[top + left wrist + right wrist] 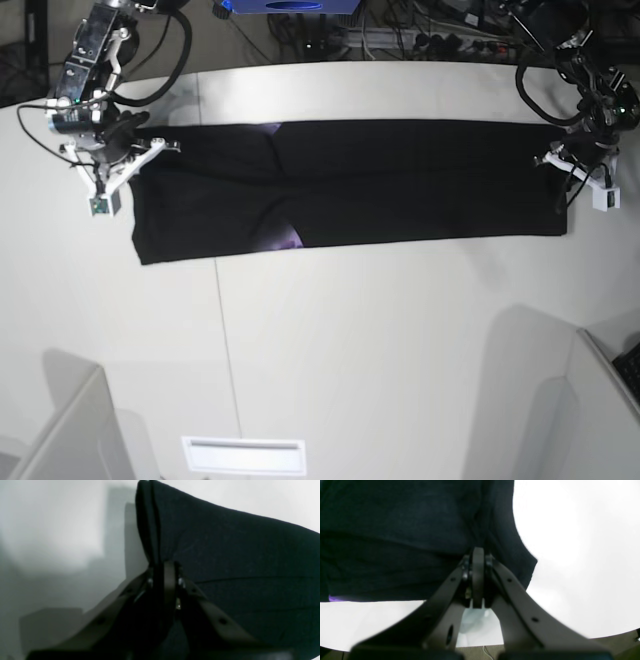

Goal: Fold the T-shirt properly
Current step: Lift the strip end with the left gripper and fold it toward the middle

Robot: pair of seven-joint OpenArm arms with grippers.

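Observation:
The black T-shirt [400, 185] lies as a long flat band across the white table [350, 330], with a purple mark [290, 238] near its front edge. At the band's right end in the base view, my left gripper [562, 165] is shut on the cloth. The left wrist view shows its fingers [170, 580] pinching a raised fold of the T-shirt [237, 555]. My right gripper [140, 150] is at the band's left end. In the right wrist view this gripper [478, 555] is shut on the edge of the T-shirt [395, 530].
Cables and a blue box [290, 6] sit behind the table's back edge. Grey partitions stand at the front left [70, 430] and front right [600, 400]. A white slot plate [243, 455] lies near the front edge.

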